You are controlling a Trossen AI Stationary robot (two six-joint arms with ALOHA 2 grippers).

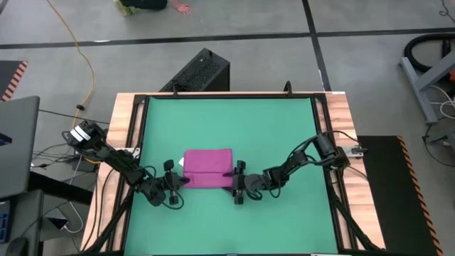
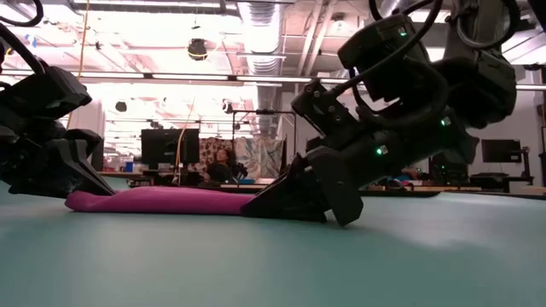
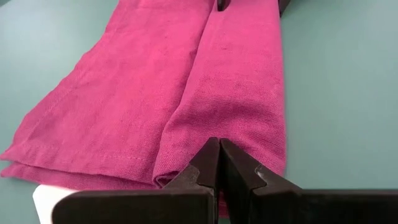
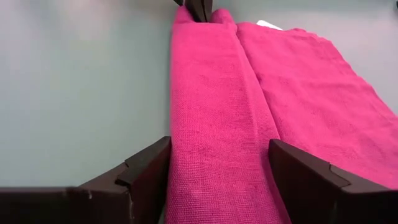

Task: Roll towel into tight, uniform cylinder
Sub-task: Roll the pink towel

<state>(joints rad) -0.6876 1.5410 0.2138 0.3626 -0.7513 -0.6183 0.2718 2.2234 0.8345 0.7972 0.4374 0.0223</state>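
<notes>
Wrist views showed us the left gripper (image 3: 219,163) clenched at the towel's (image 3: 186,93) end, the right gripper (image 4: 217,174) spread wide with the rolled edge between its jaws.

Left gripper (image 3: 219,163) closed, right gripper (image 4: 217,168) spread wide.

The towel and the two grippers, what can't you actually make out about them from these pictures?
- Towel roll tightness: high view too small; low view shows only a flat side profile.
- White tag: left wrist view's edge and the left gripper cut it off.
- Shut left gripper's hold on the fold: its own fingers hide the contact.
- Open right gripper: straddles the rolled edge; pad contact unclear.
</notes>
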